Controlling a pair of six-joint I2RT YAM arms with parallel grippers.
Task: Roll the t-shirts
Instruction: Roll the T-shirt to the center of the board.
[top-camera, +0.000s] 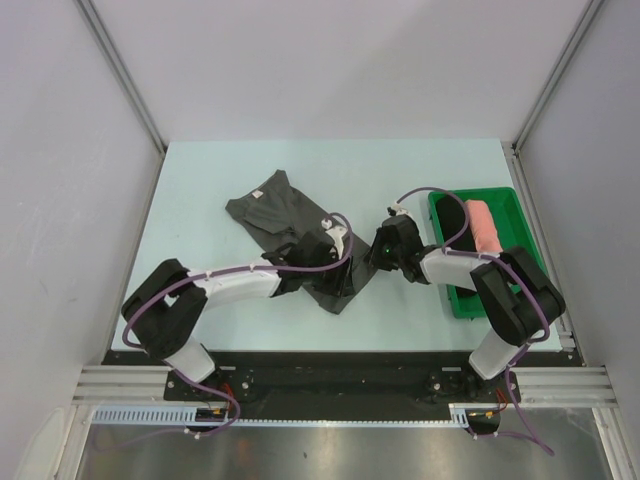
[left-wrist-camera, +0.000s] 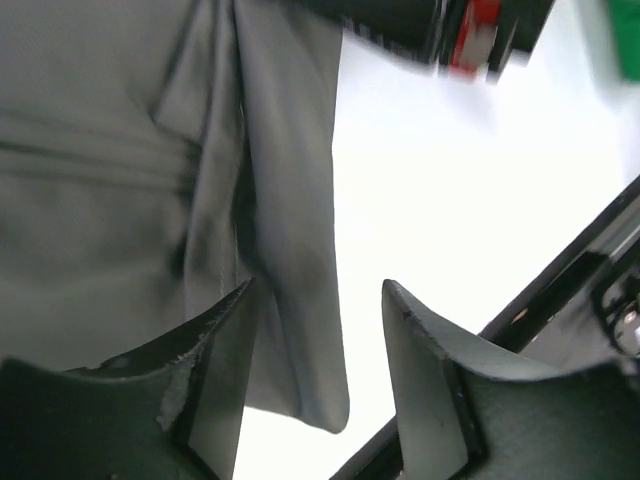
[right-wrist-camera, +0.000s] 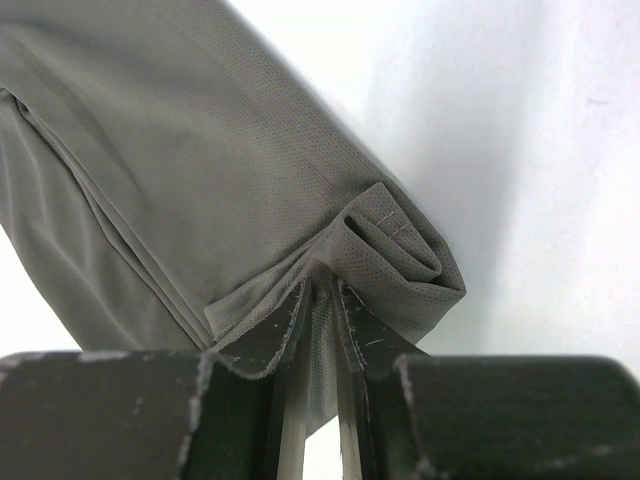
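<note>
Right hand (right-wrist-camera: 318, 285) is pinching a folded hem corner of the charcoal t-shirt (right-wrist-camera: 180, 150). Its fingers (right-wrist-camera: 285, 330) are pressing nearly together with a thin layer of cloth between them, and the fabric is bunching into a small curl just beyond the tips.

Left hand (left-wrist-camera: 318, 300) is standing spread, gripping nothing. A loose edge of the same shirt is lying against its left finger (left-wrist-camera: 215, 340) and hanging partly into the gap. Bare counter (left-wrist-camera: 430, 200) is showing past the other finger.

From overhead, both hands are meeting over the near right end of the shirt, about mid-counter, left hand just left of right hand. Shirt is lying crumpled and unrolled, stretching from there toward the far left, with its white neck label (top-camera: 257, 192) facing up at the far end.

Green tray (top-camera: 476, 193) is sitting at the right of the counter, apart from the shirt. It is holding a pink roll (top-camera: 484, 225) and a black roll (top-camera: 452, 212) side by side, black on the left.
</note>
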